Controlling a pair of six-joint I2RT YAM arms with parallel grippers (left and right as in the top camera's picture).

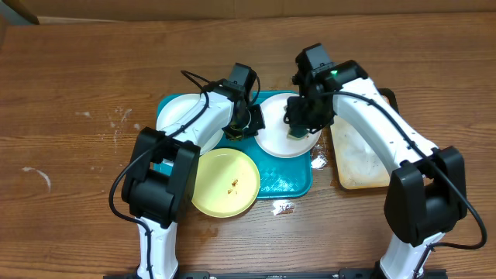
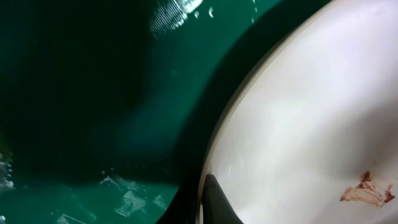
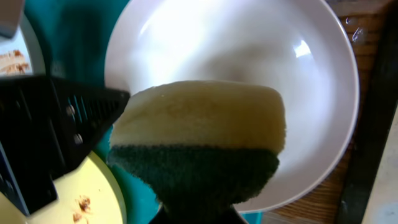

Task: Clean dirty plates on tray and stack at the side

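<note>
On wood table (image 1: 77,77), teal tray (image 1: 283,182); right end effector (image 1: 301,125) clamps sponge (image 3: 199,143) over white plate (image 3: 236,56); left end effector (image 1: 246,122): cannot tell.

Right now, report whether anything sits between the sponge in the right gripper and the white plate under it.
Nothing visible does. The sponge in the right gripper is right above the white plate, whose surface there has a brown food smear. The left gripper sits at that plate's edge, off to the side.
</note>
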